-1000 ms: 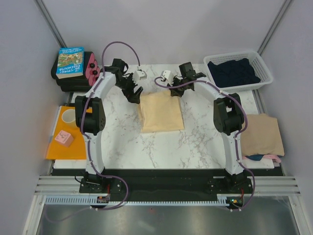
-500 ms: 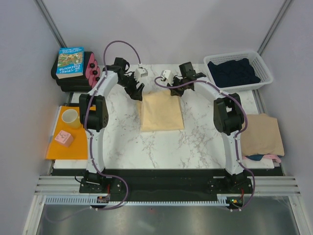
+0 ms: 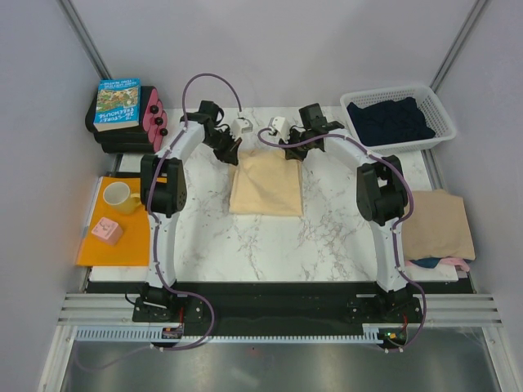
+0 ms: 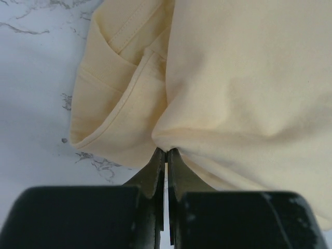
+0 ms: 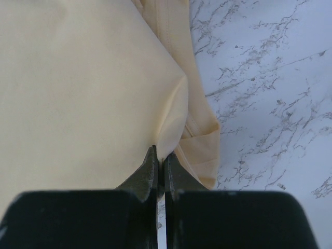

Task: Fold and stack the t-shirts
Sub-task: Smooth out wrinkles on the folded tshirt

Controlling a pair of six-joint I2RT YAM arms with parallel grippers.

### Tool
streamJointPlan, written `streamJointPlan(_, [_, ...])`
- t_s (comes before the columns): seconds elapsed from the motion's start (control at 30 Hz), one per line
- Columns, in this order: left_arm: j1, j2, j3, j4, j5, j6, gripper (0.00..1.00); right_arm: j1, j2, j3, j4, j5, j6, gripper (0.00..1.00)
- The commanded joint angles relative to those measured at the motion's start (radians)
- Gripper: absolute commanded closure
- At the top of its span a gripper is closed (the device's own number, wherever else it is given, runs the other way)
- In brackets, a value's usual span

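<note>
A pale yellow t-shirt (image 3: 266, 186) lies folded into a rectangle on the marble table (image 3: 245, 245). My left gripper (image 3: 234, 153) is shut on its far left corner; in the left wrist view its tips (image 4: 166, 151) pinch the yellow cloth (image 4: 244, 78). At the far right corner my right gripper (image 3: 292, 153) is shut on the same shirt, its tips (image 5: 160, 152) nipping a fold of the cloth (image 5: 78, 88). A tan t-shirt (image 3: 439, 223) lies folded at the right edge over pink (image 3: 454, 262) and dark cloth. A dark navy t-shirt (image 3: 389, 119) fills the white basket (image 3: 441, 110).
An orange sheet (image 3: 94, 249) at the left carries a yellow mug (image 3: 119, 197) and a pink block (image 3: 107, 231). A book (image 3: 118, 104) lies on a black case at the far left, beside pink items (image 3: 153, 114). Grey walls enclose the table.
My left gripper moved from beside the shirt to its far left corner and closed on it. The shirt's far edge has shifted and its outline is skewed. The right gripper stayed put.
</note>
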State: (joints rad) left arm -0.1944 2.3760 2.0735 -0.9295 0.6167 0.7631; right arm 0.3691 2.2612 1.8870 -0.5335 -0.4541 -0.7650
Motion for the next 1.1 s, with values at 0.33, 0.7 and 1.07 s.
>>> streamJointPlan(0.33, [-0.017, -0.115, -0.088, 0.294, -0.069, -0.084, 0.98, 0.008, 0.012, -0.019, 0.023, 0.012, -0.034, 1.0])
streamJointPlan(0.7, [-0.066, -0.055, -0.11, 0.342, -0.227, -0.036, 0.92, 0.01, -0.002, -0.048, 0.021, 0.034, -0.057, 1.0])
streamJointPlan(1.07, [-0.071, -0.093, -0.161, 0.46, -0.396, -0.053, 0.33, 0.008, -0.023, -0.075, 0.023, 0.072, -0.076, 0.41])
